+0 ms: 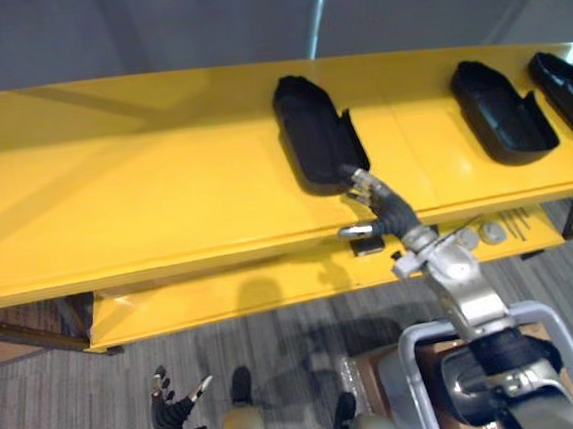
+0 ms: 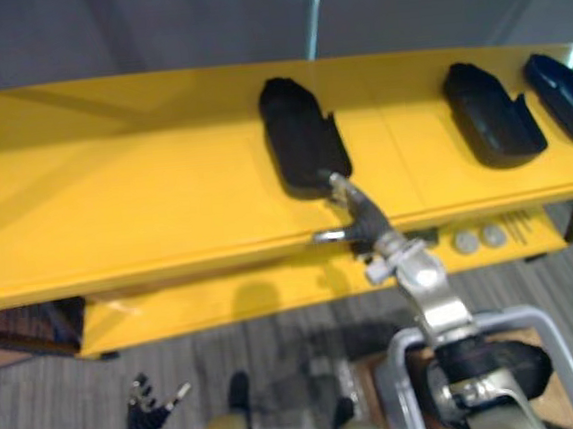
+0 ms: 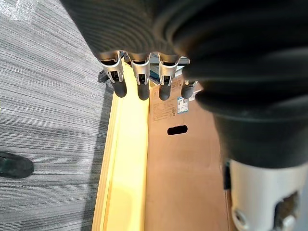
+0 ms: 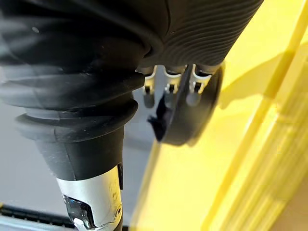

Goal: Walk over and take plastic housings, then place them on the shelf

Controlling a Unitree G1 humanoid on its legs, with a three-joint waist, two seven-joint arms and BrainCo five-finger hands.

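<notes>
**Right hand (image 1: 374,205) laid on a housing (image 1: 317,131) on the yellow shelf (image 1: 143,177).**
The fingers (image 4: 168,89) are held straight and side by side, with their tips set against the housing's near end. The thumb (image 1: 351,232) is stuck out apart, past the shelf's front edge, so nothing is pinched. The housing is laid at mid-shelf, lengthwise from back to front, its near end close to the front edge. A second housing (image 1: 501,110) and a third housing (image 1: 565,95) are laid side by side towards the shelf's right end, well apart from the first. A lower shelf (image 1: 223,295) is seen beneath, with two grey discs (image 1: 479,233) near its right end. The left hand (image 1: 170,410) is hung low over the floor (image 1: 81,393), fingers loosely spread and nothing held. A cardboard box (image 3: 183,163) is shown past it in the left wrist view.
</notes>
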